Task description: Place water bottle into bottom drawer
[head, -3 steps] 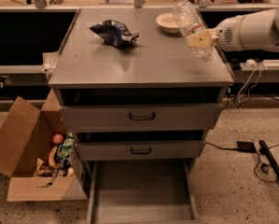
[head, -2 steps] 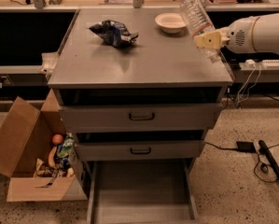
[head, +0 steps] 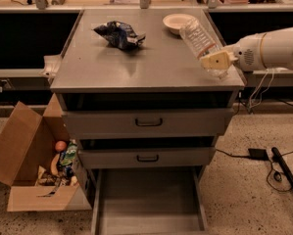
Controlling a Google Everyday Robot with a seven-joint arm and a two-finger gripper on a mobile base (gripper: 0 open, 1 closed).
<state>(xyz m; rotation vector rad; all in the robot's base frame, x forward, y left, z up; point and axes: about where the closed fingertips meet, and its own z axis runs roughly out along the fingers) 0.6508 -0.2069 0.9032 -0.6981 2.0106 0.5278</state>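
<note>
One arm juts in from the right, its gripper (head: pixel 215 62) clamped around the lower end of the water bottle (head: pixel 199 37). The bottle tilts above the cabinet top (head: pixel 136 67) near its right edge, beside the white bowl (head: pixel 178 21). Below, the bottom drawer (head: pixel 148 199) stands pulled out, seemingly ready to receive it.

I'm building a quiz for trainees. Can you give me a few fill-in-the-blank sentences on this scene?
1. The tool, over the cabinet's right edge, holds the ____.
2. The bottom drawer stands ____.
3. The bowl is coloured ____.
Missing words: bottle; open; white.
</note>
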